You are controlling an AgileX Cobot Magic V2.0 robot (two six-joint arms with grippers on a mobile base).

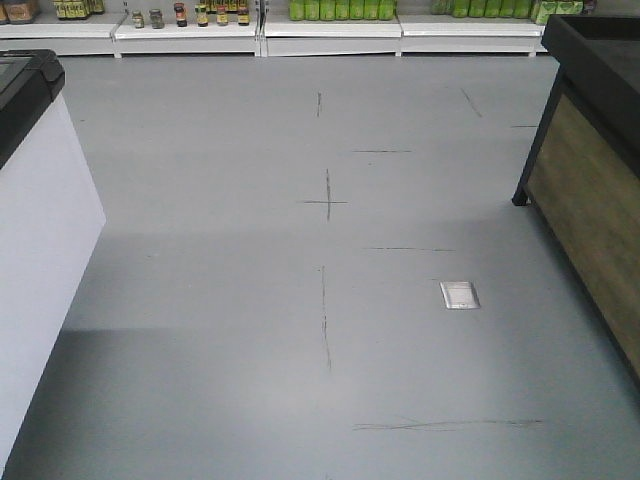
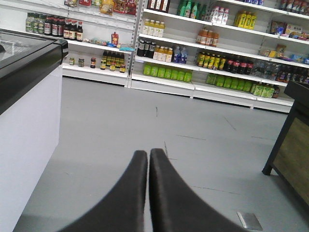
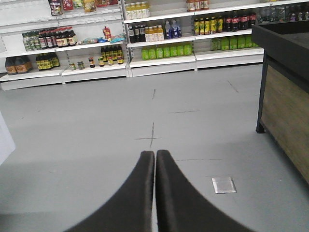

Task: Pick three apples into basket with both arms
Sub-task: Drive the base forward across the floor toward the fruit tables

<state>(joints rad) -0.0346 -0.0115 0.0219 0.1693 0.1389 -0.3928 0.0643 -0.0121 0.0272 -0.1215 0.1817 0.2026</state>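
Wrist views show left fingers (image 2: 128, 193) and right fingers (image 3: 137, 193) pressed together, front view shows floor (image 1: 200, 300)

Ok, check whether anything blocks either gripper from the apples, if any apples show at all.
Cannot judge: no apples or basket show in any view. Both the left gripper and right gripper are shut, facing grey floor toward stocked shelves.

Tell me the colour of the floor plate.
Silver-grey floor plate, clearest in right wrist view.
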